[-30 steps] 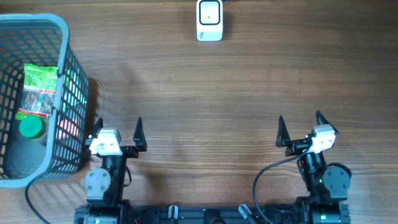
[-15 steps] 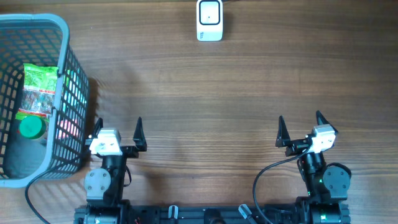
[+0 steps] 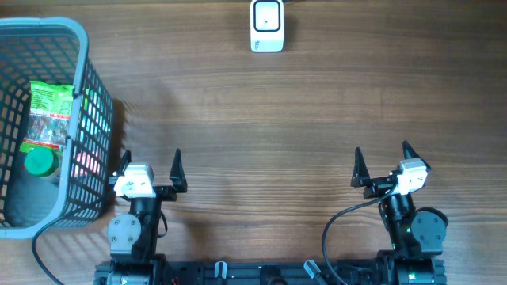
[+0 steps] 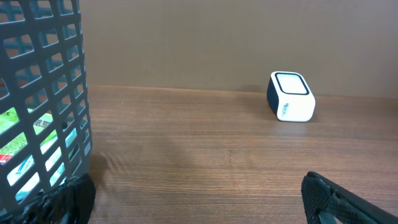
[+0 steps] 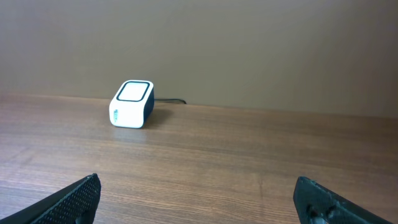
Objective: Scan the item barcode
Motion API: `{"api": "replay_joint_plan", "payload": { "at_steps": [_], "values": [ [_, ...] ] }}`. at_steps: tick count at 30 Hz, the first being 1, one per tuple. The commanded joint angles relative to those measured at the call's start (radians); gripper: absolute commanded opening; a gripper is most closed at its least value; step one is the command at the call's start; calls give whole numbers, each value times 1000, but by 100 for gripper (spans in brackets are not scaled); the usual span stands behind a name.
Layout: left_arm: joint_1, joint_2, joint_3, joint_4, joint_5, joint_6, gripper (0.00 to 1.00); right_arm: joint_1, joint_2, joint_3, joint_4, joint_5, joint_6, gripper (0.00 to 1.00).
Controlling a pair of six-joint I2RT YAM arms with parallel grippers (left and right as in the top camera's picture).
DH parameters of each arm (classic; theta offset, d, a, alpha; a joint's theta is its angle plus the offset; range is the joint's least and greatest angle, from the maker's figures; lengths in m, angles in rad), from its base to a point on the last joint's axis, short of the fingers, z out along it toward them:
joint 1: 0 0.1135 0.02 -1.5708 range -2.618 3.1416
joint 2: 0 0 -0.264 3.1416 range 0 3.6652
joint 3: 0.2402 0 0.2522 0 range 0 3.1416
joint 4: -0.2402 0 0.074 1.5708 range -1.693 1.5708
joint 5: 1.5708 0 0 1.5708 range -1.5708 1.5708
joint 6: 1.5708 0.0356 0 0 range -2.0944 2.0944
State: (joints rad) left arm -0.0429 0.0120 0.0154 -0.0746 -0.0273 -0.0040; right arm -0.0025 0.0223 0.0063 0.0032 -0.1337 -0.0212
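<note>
A white barcode scanner [image 3: 267, 26] with a dark side stands at the table's far middle edge; it also shows as the scanner [image 4: 291, 96] in the left wrist view and the scanner [image 5: 131, 104] in the right wrist view. Items lie in the grey basket [image 3: 82, 47] at the far left: a green printed packet [image 3: 48, 115] and a green-capped container [image 3: 39, 163]. My left gripper [image 3: 150, 161] is open beside the basket's near right corner, holding nothing. My right gripper [image 3: 381, 157] is open and empty at the near right.
The basket wall [image 4: 43, 93] fills the left of the left wrist view, close to my left finger. A dark cable [image 5: 171, 100] runs from the scanner along the back edge. Bare wooden tabletop [image 3: 261, 127] lies between the grippers and the scanner.
</note>
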Motion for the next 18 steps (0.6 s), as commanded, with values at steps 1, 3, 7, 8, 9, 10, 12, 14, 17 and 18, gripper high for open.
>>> {"api": "replay_joint_plan", "payload": {
  "at_steps": [1, 3, 7, 8, 9, 10, 12, 14, 17, 18],
  "values": [
    [6, -5, -10, 3, 12, 16, 100, 2, 0, -1, 4, 11, -2, 100],
    [6, -5, -10, 3, 12, 16, 100, 2, 0, -1, 4, 10, -2, 100],
    [6, -5, -10, 3, 12, 16, 100, 2, 0, -1, 4, 10, -2, 100],
    [6, -5, -10, 3, 12, 16, 100, 2, 0, -1, 4, 11, -2, 99],
    [6, -5, -10, 3, 12, 16, 100, 2, 0, -1, 4, 11, -2, 100],
    [6, -5, -10, 3, 12, 16, 100, 2, 0, -1, 4, 11, -2, 100],
    [6, -5, -10, 3, 12, 16, 100, 2, 0, -1, 4, 10, -2, 100],
    [6, -5, -10, 3, 12, 16, 100, 2, 0, -1, 4, 11, -2, 100],
    [6, -5, -10, 26, 3, 27, 100, 2, 0, -1, 4, 10, -2, 100],
    [6, -5, -10, 31, 2, 27, 100, 2, 0, -1, 4, 10, -2, 100]
  ]
}}
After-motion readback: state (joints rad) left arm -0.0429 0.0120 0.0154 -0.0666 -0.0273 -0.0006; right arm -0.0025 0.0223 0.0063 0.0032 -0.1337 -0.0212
